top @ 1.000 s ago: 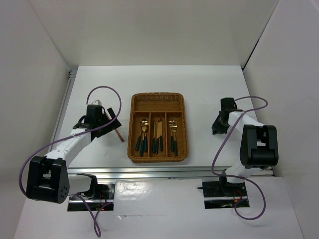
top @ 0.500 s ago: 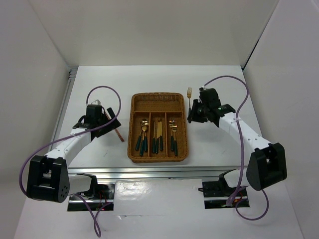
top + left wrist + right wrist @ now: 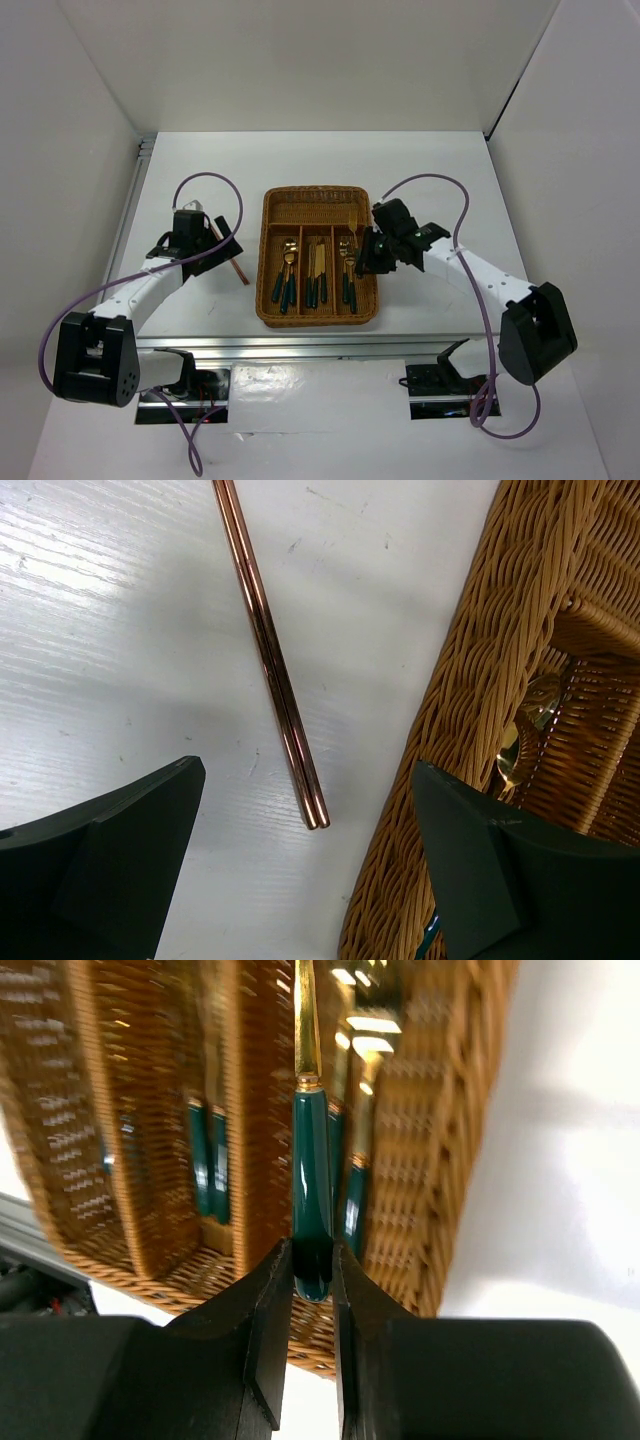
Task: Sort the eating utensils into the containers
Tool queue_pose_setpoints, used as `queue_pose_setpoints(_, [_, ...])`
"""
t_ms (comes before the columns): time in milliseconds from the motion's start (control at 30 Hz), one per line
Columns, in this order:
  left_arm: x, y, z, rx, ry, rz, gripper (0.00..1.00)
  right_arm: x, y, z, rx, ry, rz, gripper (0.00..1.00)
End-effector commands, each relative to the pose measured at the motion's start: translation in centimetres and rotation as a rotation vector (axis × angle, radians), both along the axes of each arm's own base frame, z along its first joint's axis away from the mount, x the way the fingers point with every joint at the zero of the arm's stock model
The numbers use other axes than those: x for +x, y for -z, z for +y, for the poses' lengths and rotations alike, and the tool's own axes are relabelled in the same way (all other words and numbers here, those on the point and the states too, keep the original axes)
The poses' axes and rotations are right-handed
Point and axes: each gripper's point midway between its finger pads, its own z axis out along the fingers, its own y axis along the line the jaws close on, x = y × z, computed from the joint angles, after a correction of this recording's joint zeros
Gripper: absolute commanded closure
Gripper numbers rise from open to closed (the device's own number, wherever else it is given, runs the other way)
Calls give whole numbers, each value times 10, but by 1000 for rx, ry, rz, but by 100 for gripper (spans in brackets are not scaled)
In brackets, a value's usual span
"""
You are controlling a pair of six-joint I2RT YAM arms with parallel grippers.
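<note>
a brown woven wicker tray [image 3: 315, 191] holds gold-headed, green-handled cutlery [image 3: 316, 275] in three long slots, one matching fork [image 3: 312, 1195] held above the right slot. two copper-brown chopsticks [image 3: 272, 665] lie together just left of it.

Right tool [image 3: 361, 255] holds fork [image 3: 352, 221] over tray [image 3: 310, 208].

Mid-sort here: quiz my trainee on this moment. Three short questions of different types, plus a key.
1. Fill in: the left pincer stands ____.
2. True or false: the right pincer is shut on a green-handled utensil above the wicker tray.
3. The copper chopsticks lie: A in the tray; B on the table beside the tray; C gripped by the left pincer.
Key: 1 open; 2 true; 3 B.
</note>
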Motion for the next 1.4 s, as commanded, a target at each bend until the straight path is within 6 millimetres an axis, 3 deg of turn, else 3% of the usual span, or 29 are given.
queue_pose_setpoints(0, [10, -5, 3, 10, -1, -33, 0, -17, 11, -3, -9, 32, 67, 92])
queue_pose_setpoints(167, [15, -5, 6, 10, -23, -42, 0, -35, 25, 3, 19, 24, 119, 92])
queue_pose_setpoints(333, [18, -4, 4, 2, -15, -39, 0, -37, 30, 12, 57, 12, 128, 92])
queue_pose_setpoints(433, [18, -4, 4, 2, -15, -39, 0, -38, 35, 16, 58, -2, 141, 86])
queue_pose_setpoints(533, [21, -1, 8, 21, -32, -32, 0, -37, 35, 25, 58, -22, 139, 74])
queue_pose_setpoints(700, [26, 5, 16, 55, -61, -15, 0, -32, 25, 30, 52, -39, 104, 41])
queue_pose_setpoints(833, [32, 4, 22, 84, -85, -4, 3, -24, 14, 30, 42, -43, 63, 28])
queue_pose_setpoints(1067, [31, 15, 26, 109, -98, 45, 19, 3, -16, 25, -5, -23, -79, 28])
queue_pose_setpoints(1367, [23, 27, 31, 141, -101, 116, 31, 21, -22, 9, -50, 48, -173, 28])
